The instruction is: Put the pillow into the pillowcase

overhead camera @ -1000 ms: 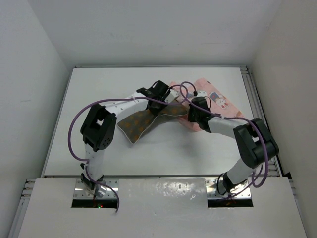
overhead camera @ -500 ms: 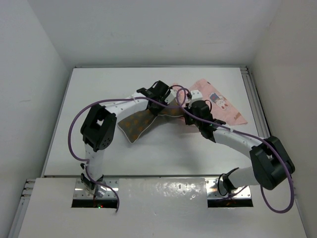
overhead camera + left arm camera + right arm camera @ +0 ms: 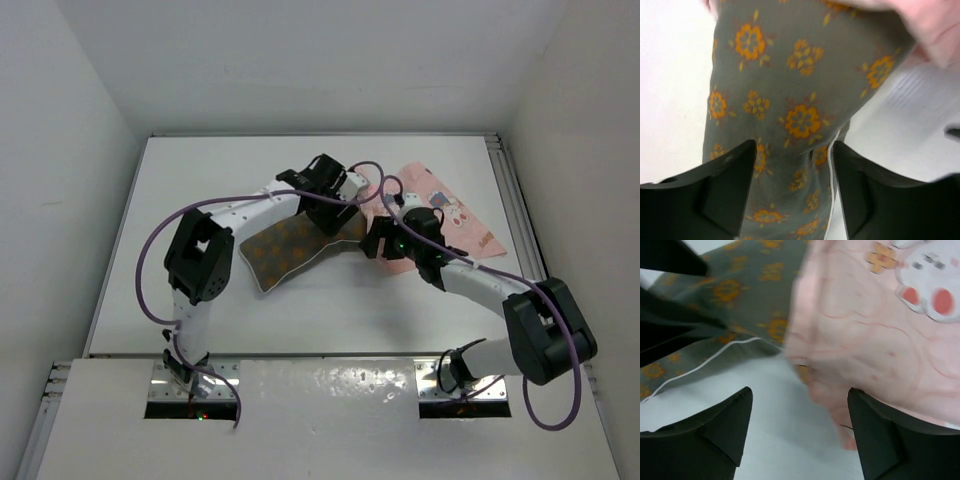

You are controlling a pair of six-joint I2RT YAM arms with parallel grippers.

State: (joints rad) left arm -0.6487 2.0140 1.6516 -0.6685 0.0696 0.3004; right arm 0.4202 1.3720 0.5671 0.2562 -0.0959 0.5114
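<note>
White arms, black joints, purple cables
</note>
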